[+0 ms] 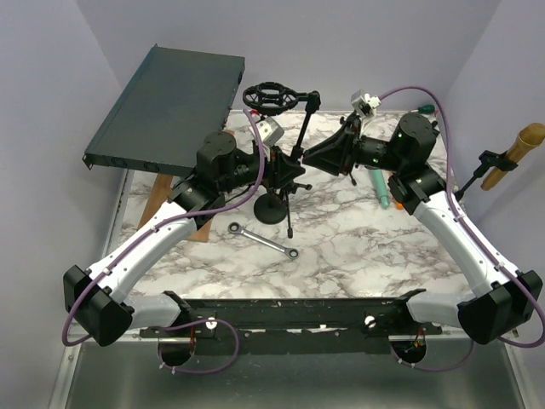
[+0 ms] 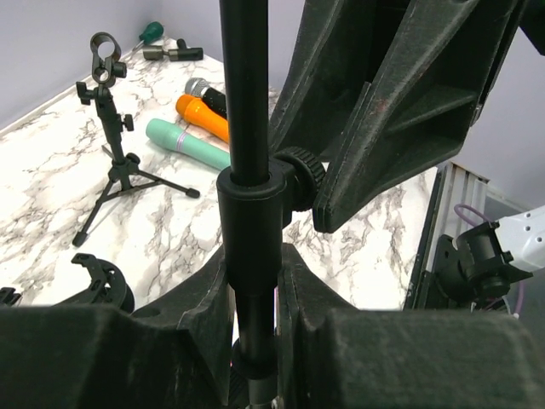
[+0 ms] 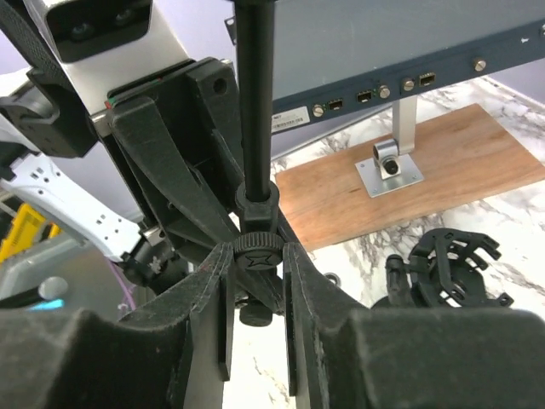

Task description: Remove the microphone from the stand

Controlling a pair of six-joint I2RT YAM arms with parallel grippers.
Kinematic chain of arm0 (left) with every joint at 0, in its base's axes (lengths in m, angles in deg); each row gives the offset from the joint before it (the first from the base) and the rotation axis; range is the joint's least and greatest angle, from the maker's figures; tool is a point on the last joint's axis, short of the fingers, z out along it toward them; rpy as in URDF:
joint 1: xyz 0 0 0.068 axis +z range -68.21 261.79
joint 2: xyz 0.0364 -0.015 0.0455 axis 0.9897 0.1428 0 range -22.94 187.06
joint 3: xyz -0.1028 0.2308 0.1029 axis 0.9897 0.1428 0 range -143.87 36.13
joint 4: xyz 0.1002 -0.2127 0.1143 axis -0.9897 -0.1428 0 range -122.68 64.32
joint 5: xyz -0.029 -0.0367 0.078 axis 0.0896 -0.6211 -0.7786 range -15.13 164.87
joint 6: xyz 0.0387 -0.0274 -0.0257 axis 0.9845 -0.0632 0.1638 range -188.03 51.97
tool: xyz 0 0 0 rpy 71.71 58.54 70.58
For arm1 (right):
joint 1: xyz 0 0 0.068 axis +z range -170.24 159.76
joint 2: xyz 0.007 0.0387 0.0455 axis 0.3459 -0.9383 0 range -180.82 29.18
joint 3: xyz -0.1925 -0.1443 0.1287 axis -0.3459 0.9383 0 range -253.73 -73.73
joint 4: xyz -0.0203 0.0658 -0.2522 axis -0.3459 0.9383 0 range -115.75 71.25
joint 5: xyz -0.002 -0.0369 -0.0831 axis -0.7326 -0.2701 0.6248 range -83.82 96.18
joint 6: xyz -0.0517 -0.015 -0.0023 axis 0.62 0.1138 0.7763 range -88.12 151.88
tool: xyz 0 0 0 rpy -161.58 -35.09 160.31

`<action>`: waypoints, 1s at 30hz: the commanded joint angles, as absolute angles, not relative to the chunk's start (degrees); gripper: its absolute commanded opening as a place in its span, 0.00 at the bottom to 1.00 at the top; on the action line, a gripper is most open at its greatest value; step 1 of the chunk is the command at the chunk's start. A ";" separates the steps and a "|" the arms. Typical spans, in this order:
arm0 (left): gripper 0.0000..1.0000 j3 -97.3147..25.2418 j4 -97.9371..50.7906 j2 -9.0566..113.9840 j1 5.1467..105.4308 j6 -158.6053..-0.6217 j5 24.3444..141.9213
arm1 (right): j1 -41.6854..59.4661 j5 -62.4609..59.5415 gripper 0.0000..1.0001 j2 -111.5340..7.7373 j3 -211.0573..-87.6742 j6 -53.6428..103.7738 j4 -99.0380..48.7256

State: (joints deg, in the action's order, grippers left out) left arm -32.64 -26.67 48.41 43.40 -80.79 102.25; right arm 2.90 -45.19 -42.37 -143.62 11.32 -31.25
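Observation:
A black microphone stand (image 1: 272, 207) rises from a round base, and its boom carries a shock-mount ring (image 1: 271, 95) that looks empty. My left gripper (image 1: 277, 166) is shut on the stand's upright pole (image 2: 245, 102), which fills the gap between the jaws of that gripper (image 2: 255, 290). My right gripper (image 3: 257, 256) comes from the other side, and its two fingertips press on the ribbed clamp knob (image 3: 257, 247) of the pole joint. A teal microphone (image 2: 183, 141), an orange one (image 2: 203, 117) and a black one (image 2: 204, 89) lie on the marble table.
A dark rack unit (image 1: 170, 106) stands raised over a wooden board (image 1: 162, 200) at the back left. A wrench (image 1: 264, 239) lies in front of the stand. A small tripod clip stand (image 2: 111, 162) is close by. A gold-brown microphone (image 1: 515, 153) sticks up at the right edge.

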 commanded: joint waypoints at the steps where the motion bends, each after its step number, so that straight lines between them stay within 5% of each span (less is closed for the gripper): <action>1: 0.00 -34.70 -24.01 48.15 42.65 -80.16 102.07 | 2.61 -46.78 0.20 -41.98 -142.60 10.88 -33.77; 6: 0.00 -35.14 -24.43 48.38 42.58 -80.34 103.05 | 2.61 -47.78 0.01 -41.85 -142.59 14.57 -34.38; 13: 0.00 -35.88 -28.01 46.78 42.75 -80.45 110.00 | 6.83 -34.29 0.00 -40.35 -150.22 52.14 -13.75; 20: 0.00 -37.42 -32.15 47.02 42.76 -78.17 111.28 | 10.04 -19.23 0.01 -40.41 -153.42 70.90 -7.49; 22: 0.00 -38.15 -32.52 47.08 42.85 -77.72 110.92 | 10.52 -18.16 0.10 -39.85 -153.79 71.23 -6.68; 27: 0.00 -39.75 -33.04 47.52 43.20 -76.89 110.32 | 10.52 -26.30 0.67 -36.88 -153.54 58.10 -6.50; 30: 0.00 -40.33 -33.49 47.63 43.20 -76.06 109.61 | 10.45 -34.15 0.78 -35.31 -151.98 46.52 -9.50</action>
